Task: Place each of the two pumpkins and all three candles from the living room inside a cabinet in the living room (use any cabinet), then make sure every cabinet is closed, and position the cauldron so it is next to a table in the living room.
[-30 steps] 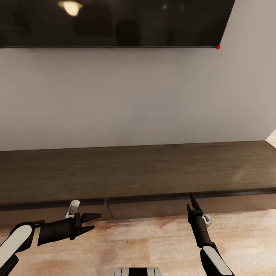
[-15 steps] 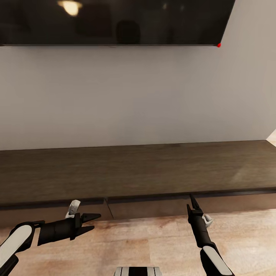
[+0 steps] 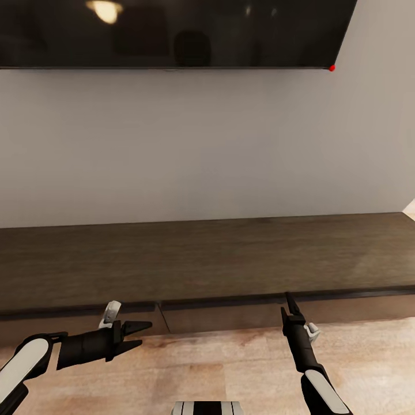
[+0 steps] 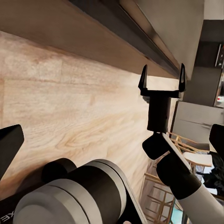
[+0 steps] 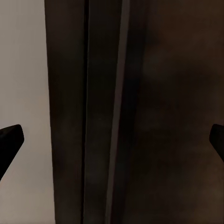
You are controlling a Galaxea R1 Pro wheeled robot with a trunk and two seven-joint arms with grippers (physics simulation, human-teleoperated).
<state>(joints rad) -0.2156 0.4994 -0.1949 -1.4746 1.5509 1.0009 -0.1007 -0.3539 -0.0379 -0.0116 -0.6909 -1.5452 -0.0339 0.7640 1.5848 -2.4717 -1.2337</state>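
Wooden floor [image 3: 230, 369] before closed cabinet [image 3: 202, 259]; left gripper [image 3: 138, 334] level, right gripper [image 3: 290, 305] raised, jaws apart.

- You're in a home living room: a wide dark TV [image 3: 173, 31] hangs on a plain pale wall [image 3: 202, 144].
- Under the TV runs a long, low dark-brown cabinet [image 3: 202, 259] with handleless drawer fronts, the kind used as a TV unit.
- Light wood-plank floor [image 3: 230, 369] lies in front of the cabinet.
- In your left wrist view, wooden chairs [image 4: 186, 154] stand farther off across the floor, a dining spot in the same home.
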